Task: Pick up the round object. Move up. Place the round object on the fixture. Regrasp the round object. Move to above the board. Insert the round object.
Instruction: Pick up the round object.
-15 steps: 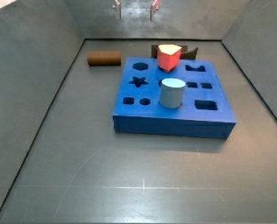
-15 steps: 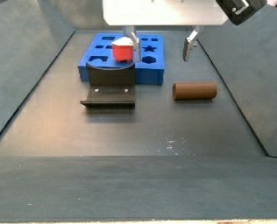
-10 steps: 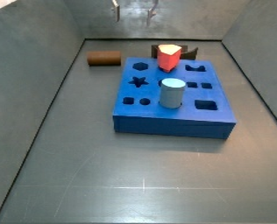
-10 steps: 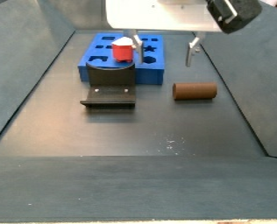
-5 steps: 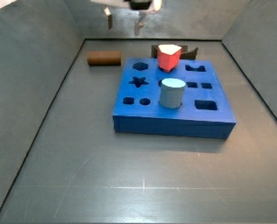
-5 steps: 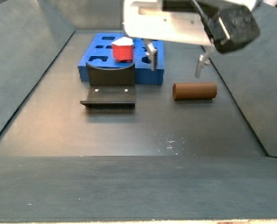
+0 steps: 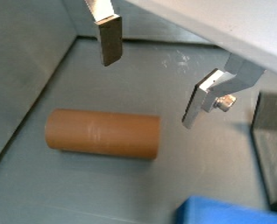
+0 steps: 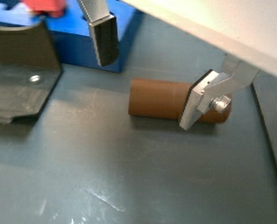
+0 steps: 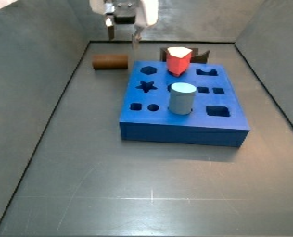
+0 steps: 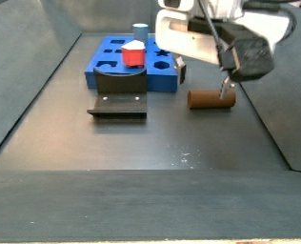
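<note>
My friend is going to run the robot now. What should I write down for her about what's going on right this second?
Pincer: open, holding nothing, hanging just above the round object.
Round object: lying on its side on the floor, beside the board and not touching it. No finger touches it in either wrist view.
Fixture: on the floor against the board, nothing on it.
Board: a red block and a grey cylinder stand in two of its holes; the other holes are open.
Done: nothing yet; the pincer is still lining up over the round object.
Left: pick it up, lift, set it on the fixture, regrasp, move above the board, insert.
</note>
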